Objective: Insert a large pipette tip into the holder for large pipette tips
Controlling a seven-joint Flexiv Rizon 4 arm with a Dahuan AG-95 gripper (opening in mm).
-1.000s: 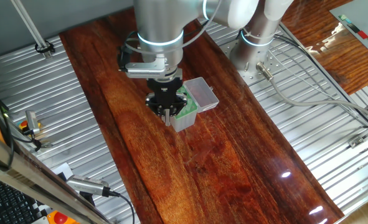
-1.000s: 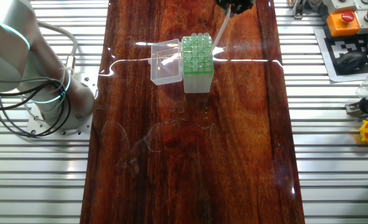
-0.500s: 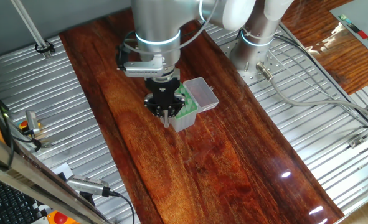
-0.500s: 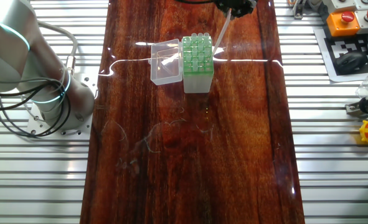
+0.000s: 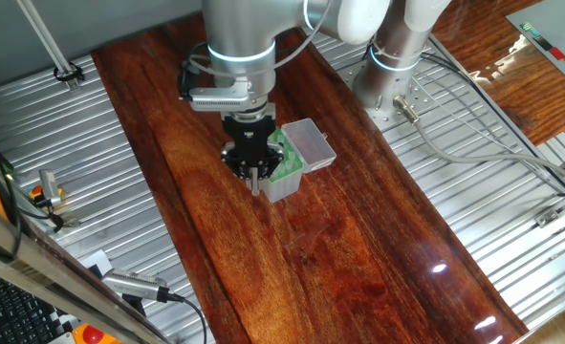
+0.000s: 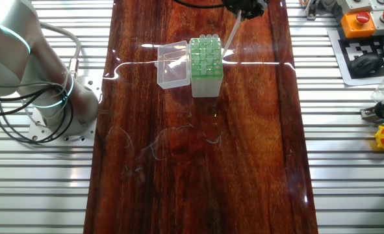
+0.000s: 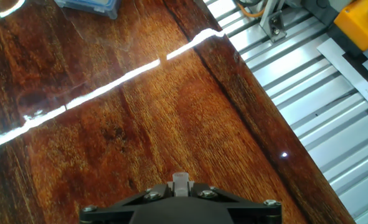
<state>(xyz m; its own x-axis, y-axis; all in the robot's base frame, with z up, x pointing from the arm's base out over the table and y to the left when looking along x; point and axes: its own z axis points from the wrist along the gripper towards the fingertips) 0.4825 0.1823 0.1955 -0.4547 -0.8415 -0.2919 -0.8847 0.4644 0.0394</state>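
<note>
Pipette tip (image 6: 229,38) hung slanted from the closed claw (image 5: 254,173), its point just beside the green-topped box (image 6: 205,65) below.

1. The holder for large pipette tips (image 6: 206,67), with its open lid (image 6: 172,64), was an obstacle near the table's (image 6: 198,169) far edge.
2. The wide wooden surface toward the near edge was open for passing.

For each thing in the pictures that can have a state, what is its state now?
tool: shut on the large pipette tip, above the table
large pipette tip: held, tilted, beside the holder, not inserted
holder: upright on the table
lid: open, lying beside the holder
</note>
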